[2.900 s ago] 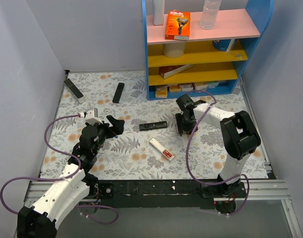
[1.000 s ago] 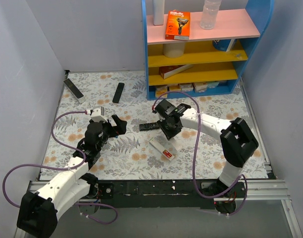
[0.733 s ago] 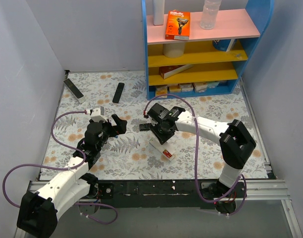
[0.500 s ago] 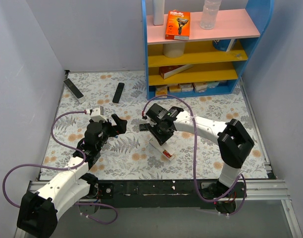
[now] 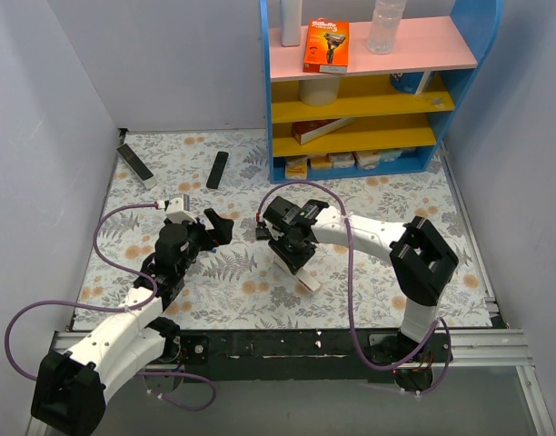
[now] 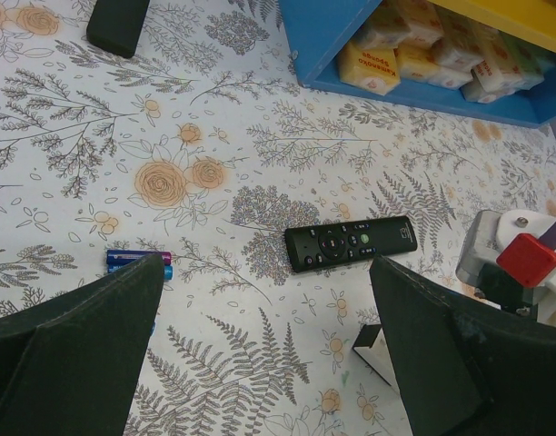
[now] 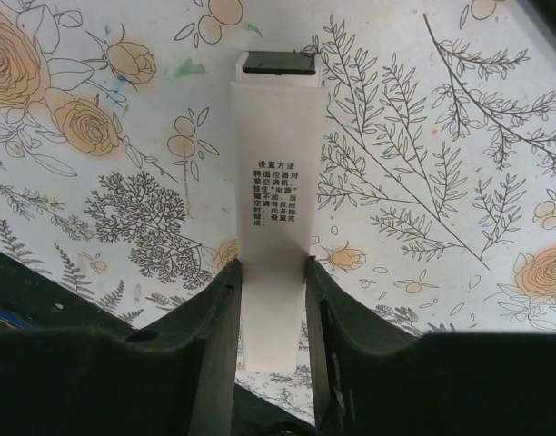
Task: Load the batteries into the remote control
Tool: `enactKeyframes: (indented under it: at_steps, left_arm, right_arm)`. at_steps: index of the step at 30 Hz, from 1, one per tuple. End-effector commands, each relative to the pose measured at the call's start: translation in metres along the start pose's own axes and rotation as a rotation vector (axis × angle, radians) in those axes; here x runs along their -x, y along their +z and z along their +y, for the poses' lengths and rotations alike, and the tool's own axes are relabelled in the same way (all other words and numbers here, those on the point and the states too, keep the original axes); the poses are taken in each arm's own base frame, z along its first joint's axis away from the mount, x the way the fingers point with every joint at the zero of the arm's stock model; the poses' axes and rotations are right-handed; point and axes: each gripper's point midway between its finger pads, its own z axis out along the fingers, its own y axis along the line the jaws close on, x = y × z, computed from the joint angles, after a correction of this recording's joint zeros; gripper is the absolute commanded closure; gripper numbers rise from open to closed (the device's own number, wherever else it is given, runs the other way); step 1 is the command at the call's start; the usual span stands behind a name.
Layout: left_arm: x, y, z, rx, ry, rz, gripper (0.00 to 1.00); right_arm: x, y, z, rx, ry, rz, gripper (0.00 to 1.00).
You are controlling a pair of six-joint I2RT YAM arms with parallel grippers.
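The left gripper [image 5: 217,222] hovers over the left half of the table [image 5: 214,295], its fingers spread wide and holding nothing. Below it in the left wrist view lie the blue cells [image 6: 138,263], side by side and touching. These are not the ones wanted.

Further right the black remote [image 6: 351,243] lies flat, close to the white remote [image 7: 275,200] near the table's middle. The right gripper [image 7: 271,268] has its fingers pressed against both long edges of the white remote, clamped on its near half. Whether it is lifted I cannot tell. Its upper face carries printed text, with a dark window at the far end. No open bay and no red batteries show in any view.

The white remote looks light, stiff and smooth-sided, so it is likely to slip or twist in a narrow grip. The long edges near mid-length seem the best hold, and a thin cover may pop off under pressure.

There is bare cloth to the right of it and towards the front rail [image 5: 287,343]. The shelf [image 5: 265,100] stands well behind, and the black remote crowds the far-left side.
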Motion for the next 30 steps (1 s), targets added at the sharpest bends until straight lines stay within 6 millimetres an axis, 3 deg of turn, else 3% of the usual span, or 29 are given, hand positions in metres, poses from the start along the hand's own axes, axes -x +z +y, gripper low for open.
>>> enactKeyframes:
  at_steps: [1, 14, 30]
  left_arm:
    - [0.012, -0.002, -0.008, -0.025, -0.001, -0.037, 0.02]
    - [0.013, -0.003, -0.008, -0.029, -0.005, -0.038, 0.02]
    - [0.013, -0.003, -0.008, -0.03, -0.008, -0.039, 0.02]
  right_arm:
    - [-0.002, 0.005, 0.003, 0.005, -0.012, 0.02, 0.79]
    - [-0.013, 0.017, 0.002, 0.004, -0.01, 0.059, 0.76]
    - [-0.004, 0.012, 0.005, 0.014, -0.069, 0.038, 0.73]
